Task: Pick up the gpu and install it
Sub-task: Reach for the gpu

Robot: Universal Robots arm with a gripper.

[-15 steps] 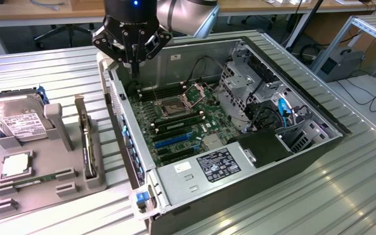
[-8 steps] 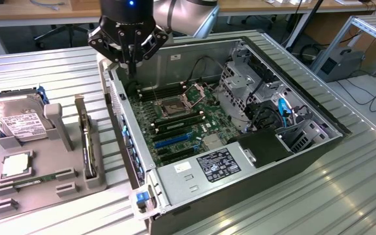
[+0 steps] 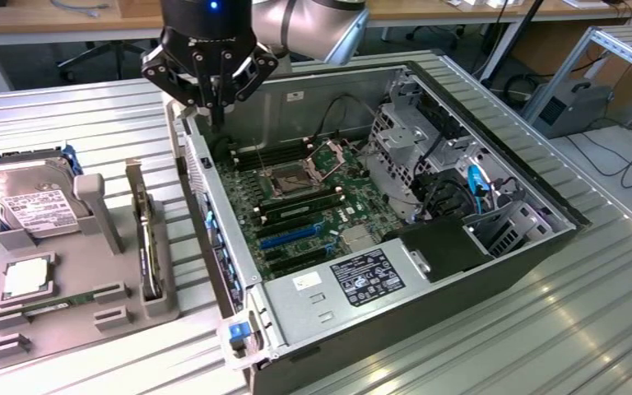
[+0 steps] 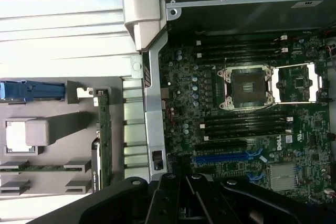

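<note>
gpu (image 3: 142, 239) sits on edge in the gray holder (image 3: 75, 300) at the exterior view's left; our tool (image 3: 215, 111) hangs closed, empty, over the case (image 3: 426, 329) rim.

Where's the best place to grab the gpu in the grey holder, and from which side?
Likely the upper long edge of the gpu, from straight above: it stands on edge in the grey holder, lower edge slotted, flat faces free to pinch.
</note>
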